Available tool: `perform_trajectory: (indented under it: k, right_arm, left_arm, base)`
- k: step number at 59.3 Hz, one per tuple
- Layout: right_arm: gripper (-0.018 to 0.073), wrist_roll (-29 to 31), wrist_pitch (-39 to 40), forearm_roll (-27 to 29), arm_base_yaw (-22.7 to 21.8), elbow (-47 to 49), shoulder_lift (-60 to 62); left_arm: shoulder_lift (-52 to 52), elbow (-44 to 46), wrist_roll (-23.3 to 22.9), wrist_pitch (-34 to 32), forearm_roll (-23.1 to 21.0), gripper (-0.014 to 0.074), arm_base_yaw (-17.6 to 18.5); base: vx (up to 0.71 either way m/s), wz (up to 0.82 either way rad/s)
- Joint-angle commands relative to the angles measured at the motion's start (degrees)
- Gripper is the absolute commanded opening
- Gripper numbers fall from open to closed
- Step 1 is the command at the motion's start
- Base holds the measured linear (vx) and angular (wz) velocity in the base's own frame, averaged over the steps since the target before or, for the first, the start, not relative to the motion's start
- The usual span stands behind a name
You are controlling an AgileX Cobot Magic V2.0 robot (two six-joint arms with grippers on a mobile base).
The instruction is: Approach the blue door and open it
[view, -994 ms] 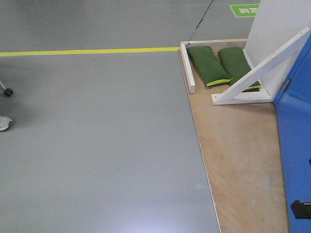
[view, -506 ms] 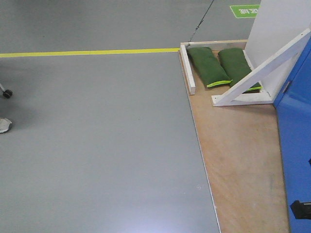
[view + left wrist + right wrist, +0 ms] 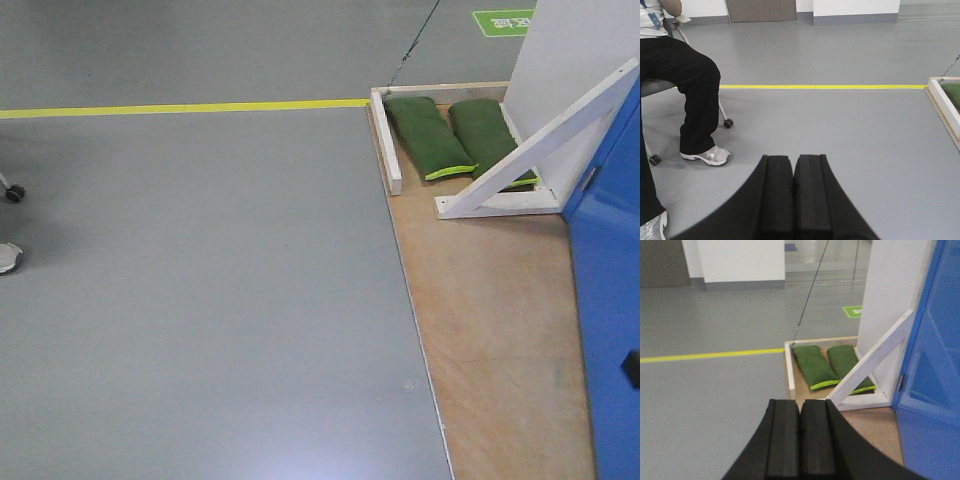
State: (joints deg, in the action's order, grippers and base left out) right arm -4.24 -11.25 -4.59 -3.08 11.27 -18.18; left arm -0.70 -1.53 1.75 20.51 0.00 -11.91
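in your front view the blue door [image 3: 608, 300] fills the right edge, bordering the plywood base [image 3: 490, 320]. in your left wrist view the left gripper [image 3: 793, 167] is pressed closed, empty. in your right wrist view the right gripper [image 3: 800, 410] is likewise closed and empty, with the door ahead on its right.

Grey floor [image 3: 200, 300] lies open on your left. A white brace [image 3: 540, 138] and green sandbags [image 3: 428, 135] stand beside the blue door [image 3: 610, 300].

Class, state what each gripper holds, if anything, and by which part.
Nothing: the left gripper and right gripper are both shut, pads together with nothing between.
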Motion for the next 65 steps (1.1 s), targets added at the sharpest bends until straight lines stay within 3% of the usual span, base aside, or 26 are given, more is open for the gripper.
perform_trajectory:
  k: [1, 11, 31, 40, 56, 65]
  right_arm:
    - [0.0002, 0.29, 5.83, 3.04, -3.73, 8.87, -6.06]
    - [0.0002, 0.29, 5.83, 13.89, -11.28, 19.43, -12.95]
    - [0.0002, 0.29, 5.93, 48.69, -30.92, 31.86, -20.62]
    - [0.0002, 0.29, 6.09, 57.57, -41.55, 34.8, -22.68]
    - [0.0002, 0.43, 6.34, 74.11, -64.38, 37.66, -25.55]
    - [0.0002, 0.43, 6.26, 80.46, -73.61, 39.07, -29.49]
  left_arm:
    - [-0.87, -0.26, -0.18, -4.45, 0.0, 0.007, 0.36]
    - [-0.87, -0.26, -0.18, -4.45, 0.0, 0.007, 0.36]
    - [-0.87, -0.26, -0.18, -4.45, 0.0, 0.007, 0.36]
    - [-0.87, -0.26, -0.18, -4.45, 0.0, 0.007, 0.36]
    - [-0.87, -0.26, -0.18, -4.45, 0.0, 0.007, 0.36]
    - [-0.87, -0.26, -0.18, -4.45, 0.0, 0.007, 0.36]
  base:
    - [0.0, 0.0]
    - [0.0, 0.0]
    - [0.0, 0.0]
    - [0.0, 0.0]
    - [0.0, 0.0]
    - [0.0, 0.0]
